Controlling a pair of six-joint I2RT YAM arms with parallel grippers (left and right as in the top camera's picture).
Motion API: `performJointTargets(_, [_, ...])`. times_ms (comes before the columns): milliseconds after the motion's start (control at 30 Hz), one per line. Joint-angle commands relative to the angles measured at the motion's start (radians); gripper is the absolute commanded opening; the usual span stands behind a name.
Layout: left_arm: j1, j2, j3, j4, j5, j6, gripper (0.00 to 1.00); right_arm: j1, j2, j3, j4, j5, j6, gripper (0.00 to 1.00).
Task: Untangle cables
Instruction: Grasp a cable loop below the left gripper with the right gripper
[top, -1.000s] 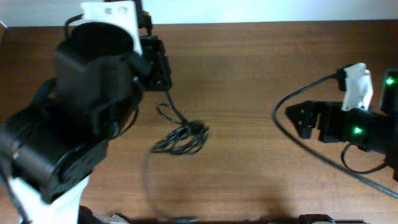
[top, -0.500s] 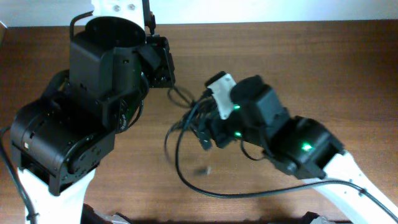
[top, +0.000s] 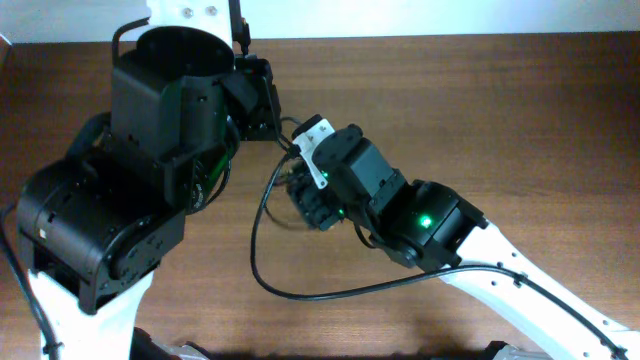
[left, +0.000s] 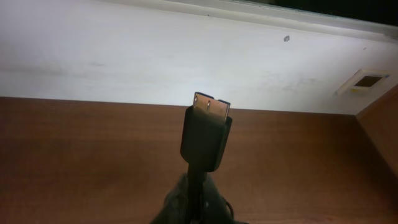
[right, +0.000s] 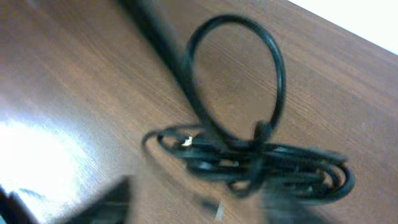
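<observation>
My left gripper (top: 256, 95) is clamped just under one plug (left: 208, 134), which sticks up ahead of it. Only the left wrist camera shows that silver tip. The cables (right: 261, 165) hang in one bundle in the air right at my right gripper (top: 306, 202), with one loop standing up. The overhead view mostly hides them. I can't tell how wide the right jaws are because they're blurred.

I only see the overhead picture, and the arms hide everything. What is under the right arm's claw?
Observer: Its wrist camera shows the cables in a coiled bundle hanging above the table, with one big loop sticking out of it.
Operator: And the left claw, is it holding anything?
Observer: Its wrist camera shows a black plug with a metal tip, sticking up from the left gripper.
</observation>
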Motion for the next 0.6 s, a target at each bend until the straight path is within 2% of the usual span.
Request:
performJointTargets(0, [0.001, -0.006, 0.005, 0.010, -0.011, 0.013, 0.00, 0.009, -0.002, -0.002, 0.008, -0.010, -0.002, 0.04])
performJointTargets(200, [0.001, -0.006, 0.005, 0.009, -0.011, 0.013, 0.00, 0.009, -0.002, -0.002, 0.005, -0.011, -0.003, 0.04])
performJointTargets(233, [0.000, -0.006, 0.005, 0.010, -0.011, 0.013, 0.00, 0.009, -0.002, -0.002, 0.005, -0.014, -0.003, 0.10])
performJointTargets(267, [0.001, -0.006, 0.005, 0.010, -0.011, 0.013, 0.00, 0.009, -0.002, -0.002, 0.005, -0.019, 0.000, 0.36])
performJointTargets(300, [0.001, -0.006, 0.005, 0.011, -0.011, 0.013, 0.00, 0.009, -0.002, -0.002, 0.005, -0.021, 0.000, 0.53])
performJointTargets(333, [0.001, -0.006, 0.005, 0.016, -0.011, 0.012, 0.00, 0.009, -0.002, -0.002, 0.005, -0.022, 0.000, 0.56])
performJointTargets(433, [0.001, -0.006, 0.005, 0.041, -0.011, 0.013, 0.00, 0.009, -0.001, -0.002, 0.005, -0.021, 0.000, 0.57])
performJointTargets(567, [0.001, -0.008, 0.005, 0.051, -0.011, 0.013, 0.00, 0.009, 0.013, -0.003, 0.007, -0.017, -0.001, 0.50])
